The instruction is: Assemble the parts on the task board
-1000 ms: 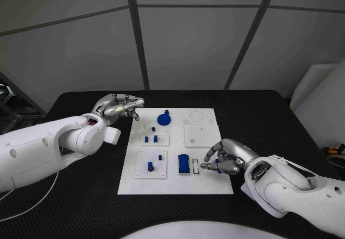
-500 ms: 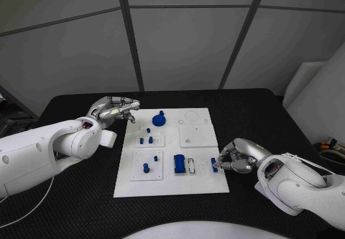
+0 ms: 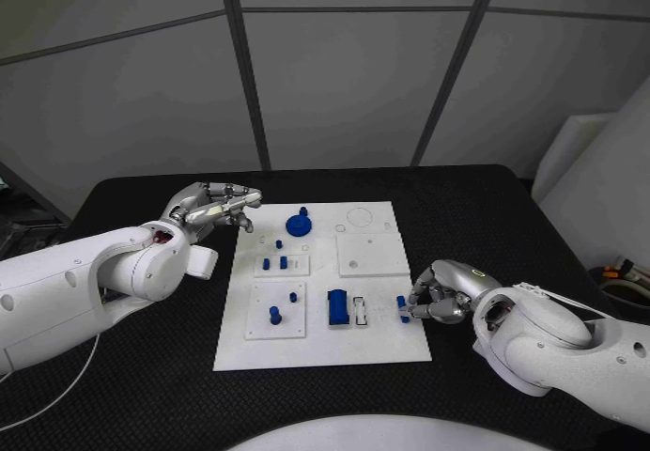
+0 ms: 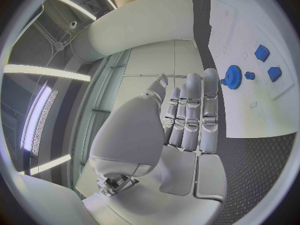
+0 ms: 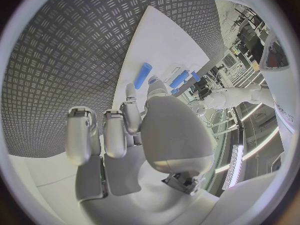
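The white task board (image 3: 383,338) lies mid-table. On it are a blue gear (image 3: 300,224), small blue pegs (image 3: 275,264), a blue block (image 3: 336,307) and two more pegs (image 3: 276,315). A short blue peg (image 3: 402,308) lies on its side near the board's right edge, also visible as a blue cylinder (image 5: 142,76) just beyond my fingertips. My right hand (image 3: 441,292) sits beside that peg with fingers curled in, holding nothing that I can see. My left hand (image 3: 211,205) hovers off the board's far left corner, near the gear (image 4: 234,76), and holds nothing.
A raised white square plate (image 3: 371,254) and a narrow white slot piece (image 3: 361,310) sit on the board. Black table (image 3: 487,216) surrounds the board, with free room at the right and front.
My right hand has drawn back to the board's right edge and curled its fingers in; the short blue peg now lies on the board beside it. The left hand has barely moved.
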Controlling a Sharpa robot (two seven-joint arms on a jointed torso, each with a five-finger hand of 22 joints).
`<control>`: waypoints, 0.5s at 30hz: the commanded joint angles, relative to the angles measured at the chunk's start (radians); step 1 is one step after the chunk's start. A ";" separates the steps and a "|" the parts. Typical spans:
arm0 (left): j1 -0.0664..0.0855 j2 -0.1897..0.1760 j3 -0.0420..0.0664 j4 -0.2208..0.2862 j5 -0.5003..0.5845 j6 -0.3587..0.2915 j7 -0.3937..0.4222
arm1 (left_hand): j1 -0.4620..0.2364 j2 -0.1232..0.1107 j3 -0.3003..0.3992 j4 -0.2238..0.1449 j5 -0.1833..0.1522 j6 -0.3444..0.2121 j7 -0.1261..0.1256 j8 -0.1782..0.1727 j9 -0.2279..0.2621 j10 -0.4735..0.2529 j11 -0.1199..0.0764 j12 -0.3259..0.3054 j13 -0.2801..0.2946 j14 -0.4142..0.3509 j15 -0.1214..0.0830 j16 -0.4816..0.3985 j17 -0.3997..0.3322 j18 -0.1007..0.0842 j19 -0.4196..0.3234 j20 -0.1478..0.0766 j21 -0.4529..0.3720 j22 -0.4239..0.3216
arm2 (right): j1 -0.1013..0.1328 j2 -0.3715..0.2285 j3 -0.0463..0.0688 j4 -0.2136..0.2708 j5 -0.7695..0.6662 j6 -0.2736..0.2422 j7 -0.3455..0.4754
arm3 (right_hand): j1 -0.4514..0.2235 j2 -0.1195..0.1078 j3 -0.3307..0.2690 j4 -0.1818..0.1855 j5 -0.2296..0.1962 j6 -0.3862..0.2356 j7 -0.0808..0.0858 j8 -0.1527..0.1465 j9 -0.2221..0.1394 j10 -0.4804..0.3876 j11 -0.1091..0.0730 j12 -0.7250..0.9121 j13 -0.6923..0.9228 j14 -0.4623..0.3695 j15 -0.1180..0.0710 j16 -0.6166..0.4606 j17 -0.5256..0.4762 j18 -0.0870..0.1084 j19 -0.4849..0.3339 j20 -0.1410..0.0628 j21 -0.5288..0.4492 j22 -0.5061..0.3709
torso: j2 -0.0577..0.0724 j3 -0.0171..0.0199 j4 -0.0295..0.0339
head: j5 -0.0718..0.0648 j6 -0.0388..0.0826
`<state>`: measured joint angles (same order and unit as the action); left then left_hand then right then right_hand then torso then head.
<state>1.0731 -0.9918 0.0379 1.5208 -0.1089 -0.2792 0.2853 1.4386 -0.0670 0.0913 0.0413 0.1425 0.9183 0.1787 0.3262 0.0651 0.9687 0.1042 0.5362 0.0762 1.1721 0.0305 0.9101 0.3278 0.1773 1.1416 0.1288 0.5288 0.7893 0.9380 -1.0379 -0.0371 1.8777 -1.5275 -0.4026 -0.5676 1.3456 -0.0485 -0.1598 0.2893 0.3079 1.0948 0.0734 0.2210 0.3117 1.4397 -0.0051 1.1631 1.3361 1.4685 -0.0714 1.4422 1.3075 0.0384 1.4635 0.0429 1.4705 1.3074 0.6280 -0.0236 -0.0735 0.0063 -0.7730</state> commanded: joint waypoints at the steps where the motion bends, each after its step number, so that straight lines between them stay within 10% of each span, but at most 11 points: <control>1: 0.001 0.000 0.001 0.002 0.001 0.012 0.005 | -0.010 -0.003 0.005 -0.001 0.002 -0.003 0.003 -0.006 -0.001 -0.001 0.004 -0.004 -0.001 -0.002 -0.001 0.004 -0.001 0.004 -0.006 -0.002 -0.003 0.002 | 0.000 0.011 0.000 -0.009 -0.030 0.019 -0.024 | -0.010 -0.001 -0.004 0.002 0.005 0.007 0.000 -0.003 -0.001 0.000 0.001 -0.002 -0.064 0.054 0.005 -0.007 0.027 0.000 -0.003 0.007 -0.007 0.141 | 0.000 -0.0006 0.0005 | 0.001 -0.001; 15: 0.000 -0.001 0.001 0.003 0.001 0.014 0.004 | -0.010 -0.003 0.005 -0.001 0.002 -0.003 0.003 -0.006 -0.001 -0.001 0.004 -0.004 -0.001 -0.002 -0.001 0.004 -0.001 0.004 -0.006 -0.002 -0.003 0.002 | -0.001 0.060 -0.001 -0.046 -0.044 0.122 -0.046 | 0.031 0.013 0.016 -0.011 -0.039 0.024 -0.005 -0.011 -0.003 -0.002 -0.004 -0.007 -0.064 0.055 0.001 -0.008 0.028 0.000 -0.004 0.003 -0.009 0.140 | -0.001 -0.0010 0.0001 | 0.006 -0.011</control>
<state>1.0723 -0.9924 0.0379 1.5216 -0.1089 -0.2776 0.2853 1.4386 -0.0670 0.0913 0.0413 0.1425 0.9183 0.1787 0.3262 0.0651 0.9687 0.1042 0.5362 0.0762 1.1721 0.0305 0.9101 0.3278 0.1773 1.1415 0.1288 0.5288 0.7893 0.9400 -0.9801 -0.0331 1.8355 -1.5539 -0.3576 -0.5899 1.3568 -0.0384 -0.1483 0.2779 0.2753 1.1131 0.0692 0.2137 0.3120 1.4379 -0.0033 1.1634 1.3218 1.4685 -0.0714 1.4374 1.3075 0.0384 1.4634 0.0429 1.4666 1.3074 0.6266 -0.0244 -0.0734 0.0106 -0.7818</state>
